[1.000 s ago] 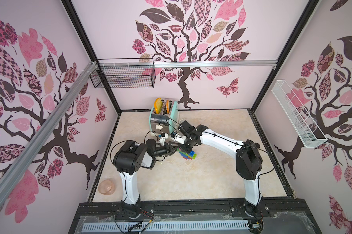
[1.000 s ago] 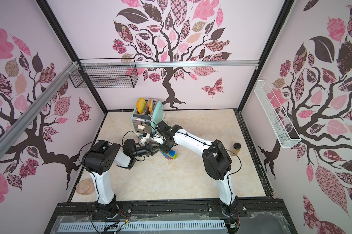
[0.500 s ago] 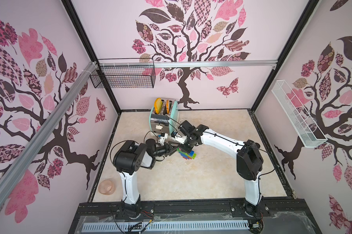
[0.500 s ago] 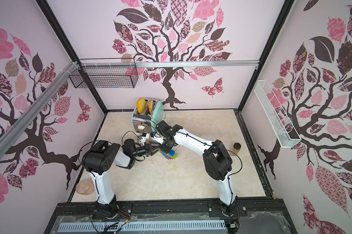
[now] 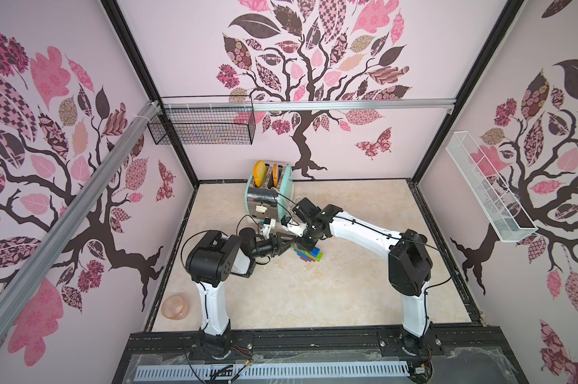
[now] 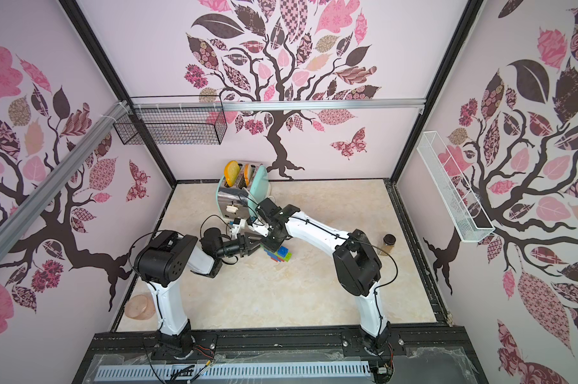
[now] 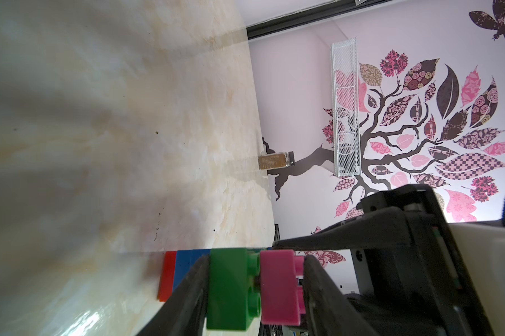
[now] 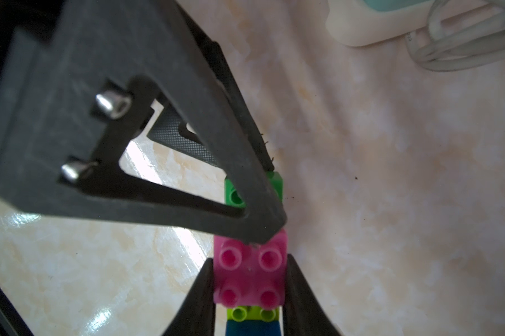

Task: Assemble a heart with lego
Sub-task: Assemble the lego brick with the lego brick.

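Heart [image 5: 309, 255] on tabletop [image 5: 314, 299], in a top view 3 o'clock off left gripper [image 5: 290, 246], clamped across green brick [image 7: 230, 288] and pink brick [image 8: 249, 276] (stud gap showing). Right gripper [image 8: 249, 261] pinching pink brick's sides. Squeeze along stack axis likely next.

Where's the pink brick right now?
It's mid-table, just in front of the toaster. In both wrist views the pink brick is held by the right gripper, against a green brick, with the left gripper pinching the pair.

Lego [image 8: 249, 276]: smooth, glossy plastic. Tabletop [image 5: 314, 299]: polished, marble-patterned (glare visible). Toaster [image 5: 261, 199]: shiny metal face, mint plastic sides. Wall basket [image 5: 201, 129]: black wire mesh.
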### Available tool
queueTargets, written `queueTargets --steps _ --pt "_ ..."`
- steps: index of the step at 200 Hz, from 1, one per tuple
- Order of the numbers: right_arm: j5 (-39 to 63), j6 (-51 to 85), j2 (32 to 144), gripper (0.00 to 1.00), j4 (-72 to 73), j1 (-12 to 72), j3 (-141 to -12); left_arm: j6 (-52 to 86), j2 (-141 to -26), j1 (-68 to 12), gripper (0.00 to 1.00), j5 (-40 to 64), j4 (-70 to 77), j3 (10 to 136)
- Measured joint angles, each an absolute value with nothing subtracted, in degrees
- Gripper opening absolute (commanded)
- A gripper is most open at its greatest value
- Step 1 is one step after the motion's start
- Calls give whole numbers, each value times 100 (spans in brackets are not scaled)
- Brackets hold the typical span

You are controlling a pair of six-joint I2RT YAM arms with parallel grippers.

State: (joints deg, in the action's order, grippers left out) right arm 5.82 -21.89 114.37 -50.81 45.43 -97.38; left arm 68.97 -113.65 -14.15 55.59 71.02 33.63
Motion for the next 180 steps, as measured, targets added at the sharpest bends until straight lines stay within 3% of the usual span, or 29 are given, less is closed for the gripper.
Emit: queueTargets --steps 77,106,180 --pt "596 -2189 11365 26 -4740 4519 -9494 6897 -11404 -1409 45 5483 6980 3363" --pt "598 -2189 11358 26 -4711 4519 -9480 6888 -11406 -1404 60 5494 7032 3363" --pt "600 -2206 11358 26 -4971 4519 -9714 6904 -11406 -1393 66 5535 7124 3363"
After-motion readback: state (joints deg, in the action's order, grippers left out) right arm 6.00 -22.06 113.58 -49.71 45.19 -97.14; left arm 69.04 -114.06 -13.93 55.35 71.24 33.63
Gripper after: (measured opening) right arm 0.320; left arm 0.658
